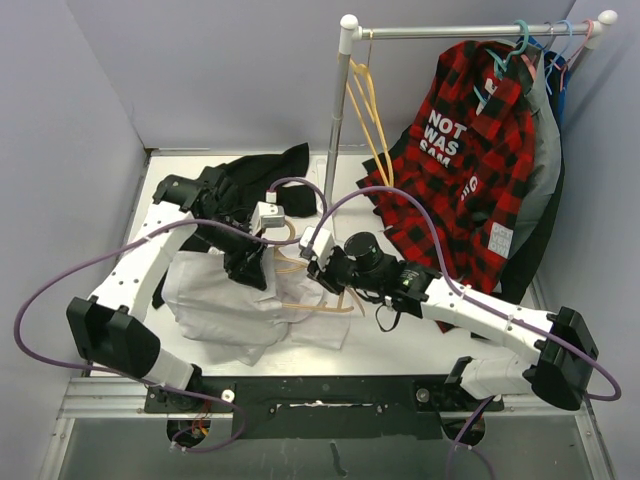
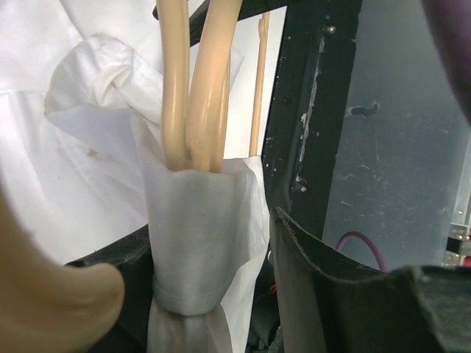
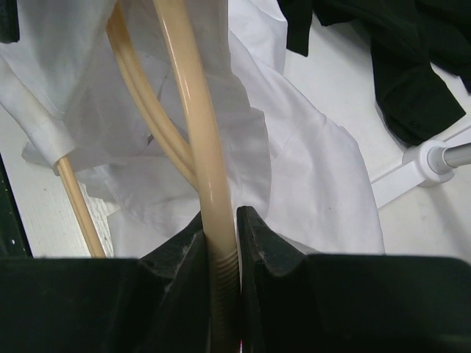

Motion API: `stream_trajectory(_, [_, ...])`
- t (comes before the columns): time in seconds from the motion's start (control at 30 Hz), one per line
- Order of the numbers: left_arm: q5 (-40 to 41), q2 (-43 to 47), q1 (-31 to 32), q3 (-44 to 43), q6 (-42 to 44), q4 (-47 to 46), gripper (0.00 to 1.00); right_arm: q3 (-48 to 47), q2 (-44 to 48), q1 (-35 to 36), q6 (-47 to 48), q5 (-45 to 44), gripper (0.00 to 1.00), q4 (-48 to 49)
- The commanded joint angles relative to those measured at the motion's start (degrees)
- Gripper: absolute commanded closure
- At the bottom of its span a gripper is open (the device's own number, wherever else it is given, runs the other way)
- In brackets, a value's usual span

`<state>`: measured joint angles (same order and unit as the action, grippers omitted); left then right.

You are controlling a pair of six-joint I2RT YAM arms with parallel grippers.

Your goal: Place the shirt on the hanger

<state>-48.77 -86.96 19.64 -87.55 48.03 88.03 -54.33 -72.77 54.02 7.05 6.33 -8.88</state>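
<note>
**Shoulder end in the right jaws, far end in the cloth**

Pinches the hanger (image 3: 193, 110) by its ribbed shoulder end with the right gripper (image 3: 219, 224), pads pressed tight against the tan rod. Closes the left gripper (image 2: 210, 250) partway round a gathered tube of the shirt (image 1: 215, 300), cloth filling the gap from pad to pad and the hanger's rods entering that tube from above. Finds the rest of the shirt crumpled on the table (image 1: 400, 345) between the arms, mostly under the left one, clearly the nearer. Reads the hanger's long axis as running straight out from the right fingers toward the left gripper. Probably calls for a push along that line, left side holding the opening.
</note>
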Motion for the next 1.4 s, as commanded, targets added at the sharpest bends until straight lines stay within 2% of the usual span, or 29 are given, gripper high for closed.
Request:
stream_trajectory(0.0, [-4.26,8.2,3.83,1.28,-1.4,2.35,1.0,-2.8,0.15,-0.76,-2.39,-8.41,1.0,12.6])
stream_trajectory(0.13, [-4.57,8.6,4.32,2.08,2.24,5.38,1.0,-2.13,0.18,-0.8,-2.47,-8.86,1.0,13.05])
stream_trajectory(0.17, [-4.36,8.22,4.35,1.77,2.67,6.33,0.95,-1.95,0.1,-0.81,-2.51,-8.95,1.0,13.21])
stream_trajectory(0.3, [-3.13,8.32,4.27,0.98,1.9,6.9,0.47,-1.84,-0.36,-0.75,-2.56,-9.29,1.0,13.45])
stream_trajectory(0.37, [-2.1,9.6,4.35,1.19,-0.01,4.57,0.06,-1.74,-0.68,-0.78,-2.56,-9.51,1.0,13.5])
stream_trajectory(0.4, [-1.39,10.1,4.35,1.3,-0.83,3.46,0.03,-1.6,-0.72,-0.75,-2.55,-9.69,1.0,13.8])
stream_trajectory(0.63, [3.13,10.5,4.52,-0.13,-2.67,2.03,0.02,-0.58,-0.88,-0.76,-2.74,-10.77,1.0,15.66])
stream_trajectory(1.07, [18.04,10.66,5.23,-5.63,-9.81,-2.24,0.02,2.96,-0.35,-0.5,-2.39,-12.39,1.0,20.3])
stream_trajectory(1.37, [9.77,14.21,5.31,-4.6,-20.06,-8.36,0.02,6.41,-0.72,0.76,-2.24,-13.37,1.0,24.84])
